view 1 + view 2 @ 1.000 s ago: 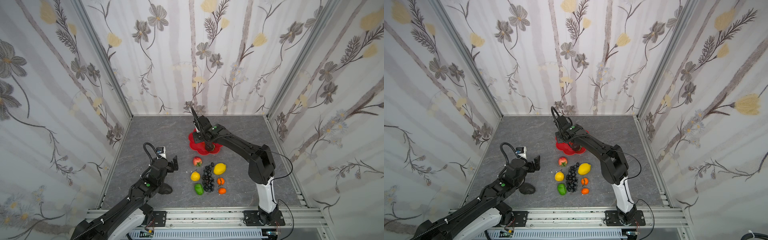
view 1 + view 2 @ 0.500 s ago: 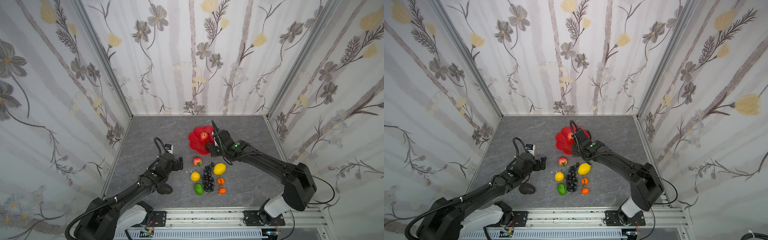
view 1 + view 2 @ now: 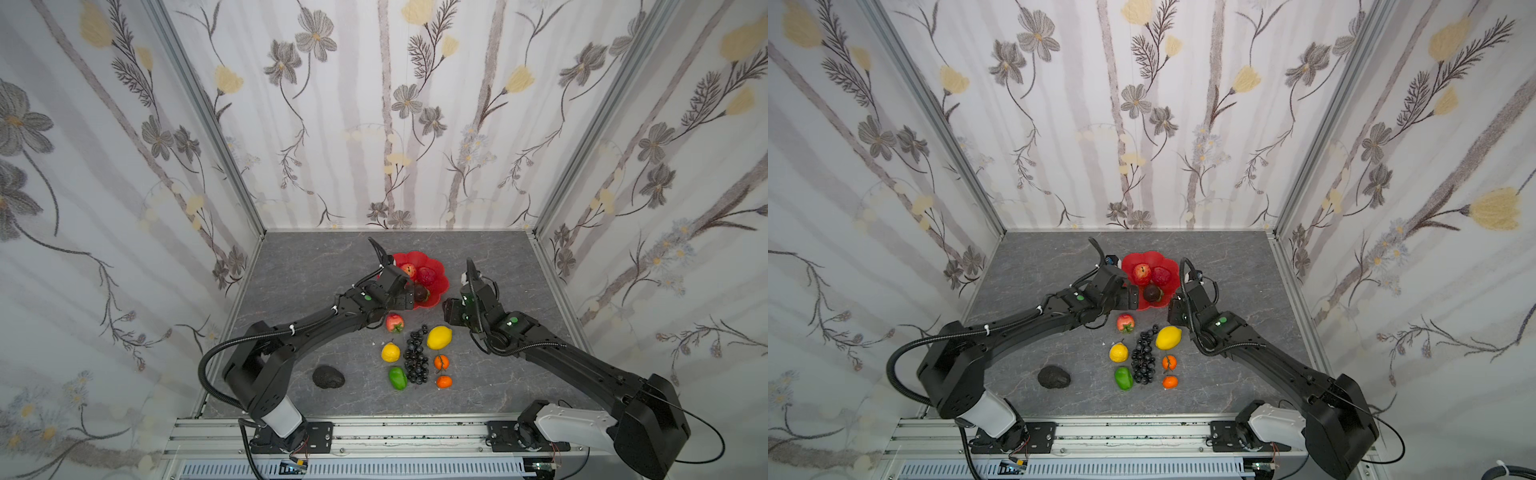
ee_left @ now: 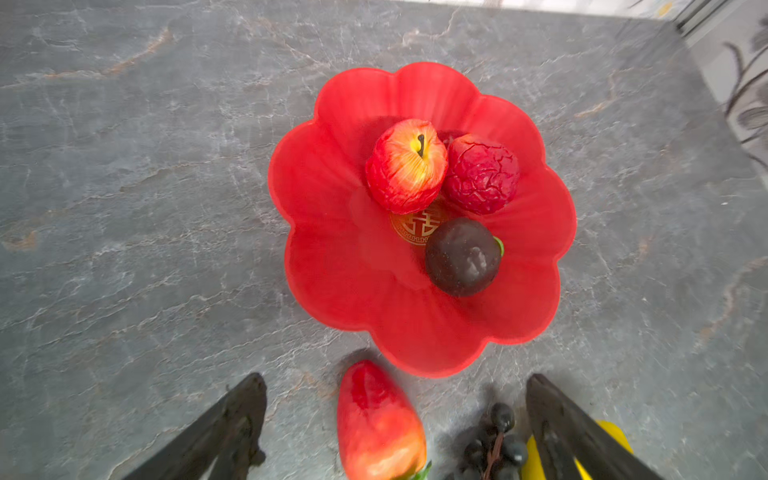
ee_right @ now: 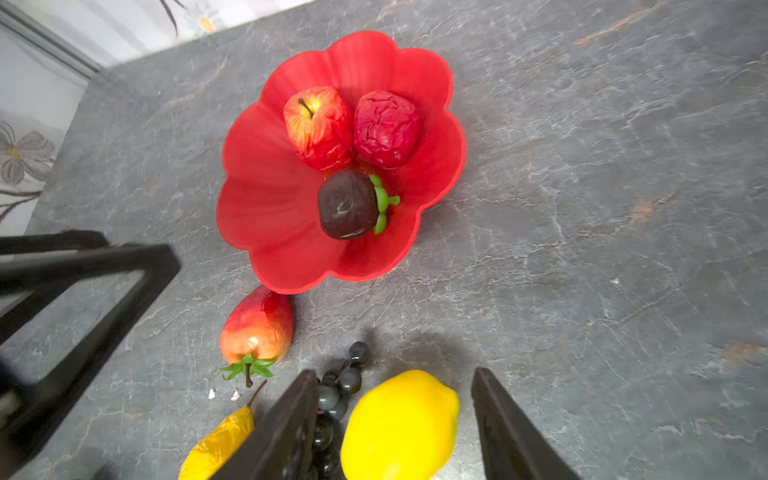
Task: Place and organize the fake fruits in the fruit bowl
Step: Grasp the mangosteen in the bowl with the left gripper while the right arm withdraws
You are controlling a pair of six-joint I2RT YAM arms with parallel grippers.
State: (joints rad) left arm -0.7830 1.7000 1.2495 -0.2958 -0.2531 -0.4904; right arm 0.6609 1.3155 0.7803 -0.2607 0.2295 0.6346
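Observation:
The red scalloped fruit bowl (image 3: 438, 291) sits mid-table. It holds an apple (image 4: 405, 166), a wrinkled red fruit (image 4: 480, 174) and a dark round fruit (image 4: 461, 257). My left gripper (image 3: 402, 301) hovers open at the bowl's front-left edge. A red pear-shaped fruit (image 4: 378, 419) lies on the table between its fingers, untouched. At the bowl's front right, my right gripper (image 5: 394, 372) is open above the yellow lemon (image 5: 401, 424), with a gap on each side. The black grape bunch (image 3: 417, 357), a small yellow fruit (image 3: 390, 352), a green one (image 3: 397, 377) and two orange ones (image 3: 441, 362) lie in front.
A dark lumpy object (image 3: 328, 377) lies alone on the grey table at the front left. Flowered walls close in the left, back and right sides. A metal rail (image 3: 374, 432) carrying both arm bases runs along the front edge.
The right gripper has pulled back from the bowl to the front right and opened wider. The dark fruit now lies in the bowl. The left arm has reached forward to the bowl's edge.

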